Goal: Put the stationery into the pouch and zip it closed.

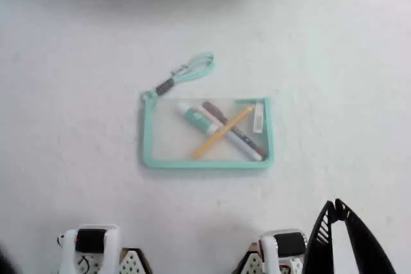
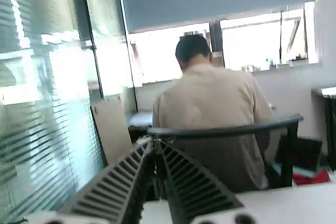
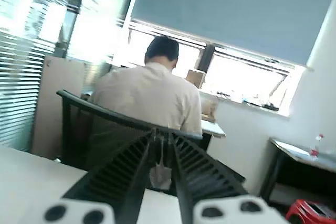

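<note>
A clear pouch (image 1: 160, 134) with a mint-green border and a wrist strap (image 1: 190, 72) lies flat in the middle of the white table. Inside it I see a yellow pencil (image 1: 221, 133), a dark pen (image 1: 232, 131) and a green-and-white tube (image 1: 198, 120), crossed over each other. Both arms sit back at the table's near edge, well away from the pouch. My right gripper (image 1: 334, 205) (image 3: 160, 136) is raised with its black fingers together, holding nothing. My left gripper (image 2: 156, 141) also points up off the table, its fingers closed on nothing.
The white table (image 1: 77, 94) stretches wide around the pouch. The arm bases (image 1: 90, 248) stand at the near edge. Beyond the table's far side stand a dark office chair (image 2: 226, 129) and a red object (image 3: 310, 214).
</note>
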`<state>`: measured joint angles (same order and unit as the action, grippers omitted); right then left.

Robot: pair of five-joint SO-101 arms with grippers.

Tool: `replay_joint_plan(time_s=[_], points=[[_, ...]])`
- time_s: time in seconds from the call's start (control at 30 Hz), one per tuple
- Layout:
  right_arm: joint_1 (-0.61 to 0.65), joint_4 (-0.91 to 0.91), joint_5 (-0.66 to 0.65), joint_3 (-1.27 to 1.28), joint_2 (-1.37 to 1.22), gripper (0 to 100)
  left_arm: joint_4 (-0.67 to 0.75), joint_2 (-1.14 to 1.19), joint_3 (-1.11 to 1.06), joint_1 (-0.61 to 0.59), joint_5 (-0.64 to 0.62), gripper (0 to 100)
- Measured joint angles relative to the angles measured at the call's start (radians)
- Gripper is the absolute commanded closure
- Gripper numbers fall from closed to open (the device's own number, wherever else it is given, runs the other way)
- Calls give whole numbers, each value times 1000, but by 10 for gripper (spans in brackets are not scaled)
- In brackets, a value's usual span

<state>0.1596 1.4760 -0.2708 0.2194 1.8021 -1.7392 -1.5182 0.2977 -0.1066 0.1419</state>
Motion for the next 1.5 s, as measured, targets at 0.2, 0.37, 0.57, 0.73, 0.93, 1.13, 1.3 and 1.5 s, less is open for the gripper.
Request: replay_joint_plan(time_s=[0.2, 0.37, 0.57, 0.73, 0.93, 1.13, 1.3, 1.5], points=[[-28, 110, 187, -91, 5, 980, -3, -242, 43, -8, 72, 975], [-28, 115, 215, -124, 5, 960, 9, -310, -158, -5, 74, 976], [-17, 115, 218, -110, 6, 943, 126, -310, -618, -5, 74, 976], [101, 147, 218, -144, 6, 954, 233, -308, -914, -6, 74, 976], [124, 198, 218, -157, 6, 951, 416, -308, -1088, -6, 75, 976], [135, 106, 218, 78, 6, 954, 664, -307, -1513, -6, 75, 976], [144, -86, 218, 416, 5, 954, 893, -292, -1847, -6, 75, 976], [143, -315, 218, 781, 3, 950, 994, -296, -1989, -8, 75, 976]])
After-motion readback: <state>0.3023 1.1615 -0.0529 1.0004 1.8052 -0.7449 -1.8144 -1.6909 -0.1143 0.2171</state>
